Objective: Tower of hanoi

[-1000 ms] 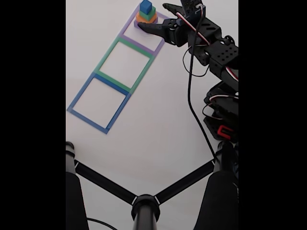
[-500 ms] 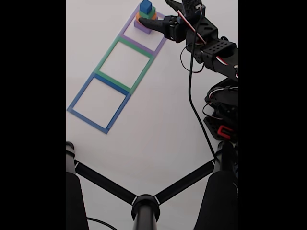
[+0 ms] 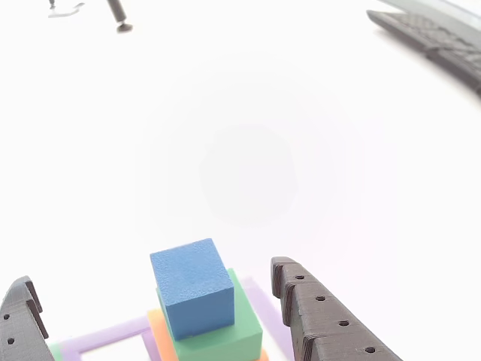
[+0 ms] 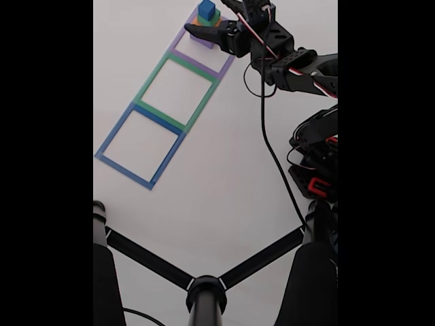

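Opening pick: dark two-finger gripper (image 3: 154, 301) wide open and empty, straddling the small matte blue cube (image 3: 192, 287) atop the green square block (image 3: 225, 335); next, descend slightly and close.

We find a desk-type workspace, most likely an office or hobby lab. The evidence: a plain white bench (image 4: 224, 176) with flat coloured square outlines (image 4: 160, 102) laid out on it, and a dark keyboard (image 3: 436, 37) lying at the far right edge in the other view. Black tripod legs (image 4: 204, 282) stand on the bench in the fixed view. Loose black cable (image 4: 272, 149) trails beside the arm.
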### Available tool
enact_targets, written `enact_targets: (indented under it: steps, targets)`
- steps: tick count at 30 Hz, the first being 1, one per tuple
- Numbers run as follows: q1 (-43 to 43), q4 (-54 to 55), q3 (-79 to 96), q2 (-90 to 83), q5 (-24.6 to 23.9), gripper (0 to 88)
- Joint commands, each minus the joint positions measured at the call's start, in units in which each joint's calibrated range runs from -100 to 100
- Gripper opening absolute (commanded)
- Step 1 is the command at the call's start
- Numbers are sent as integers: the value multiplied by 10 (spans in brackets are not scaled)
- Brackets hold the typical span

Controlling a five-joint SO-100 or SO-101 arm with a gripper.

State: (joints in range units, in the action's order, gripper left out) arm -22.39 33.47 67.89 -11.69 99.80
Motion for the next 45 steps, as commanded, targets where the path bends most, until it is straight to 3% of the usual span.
enact_targets:
  steps: [1,21,35,45]
  targets:
    - [4,16,-49,15,2,357]
    - [24,19,-78,77,2,325]
    - [29,19,-72,84,2,107]
    - [37,19,-71,78,2,36]
